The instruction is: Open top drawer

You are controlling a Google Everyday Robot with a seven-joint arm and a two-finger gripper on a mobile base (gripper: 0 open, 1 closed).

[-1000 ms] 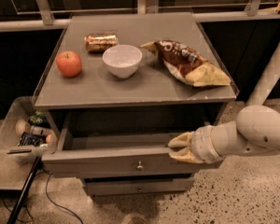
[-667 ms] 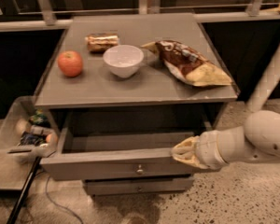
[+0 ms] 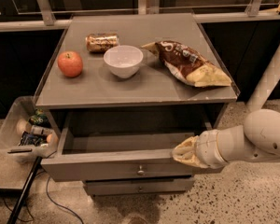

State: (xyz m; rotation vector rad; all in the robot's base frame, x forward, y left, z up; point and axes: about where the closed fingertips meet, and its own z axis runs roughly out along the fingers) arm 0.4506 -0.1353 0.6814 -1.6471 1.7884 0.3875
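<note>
The top drawer [image 3: 107,168] is a wide grey-brown drawer with a small round metal knob [image 3: 140,171] at its centre. It stands pulled out from under the tabletop, and its shallow grey box shows empty inside. My gripper [image 3: 183,152] sits at the right end of the drawer's front edge, at the top rim. My white arm [image 3: 256,139] reaches in from the right. A narrower drawer front [image 3: 140,187] with a like knob shows below.
On the grey tabletop [image 3: 144,85] lie a red apple [image 3: 70,63], a can on its side [image 3: 101,42], a white bowl [image 3: 123,61] and a chip bag [image 3: 191,64]. A clear bin of bottles [image 3: 25,129] stands at the left. Speckled floor lies in front.
The drawer has hardly moved, and my gripper is opening at its front edge.
</note>
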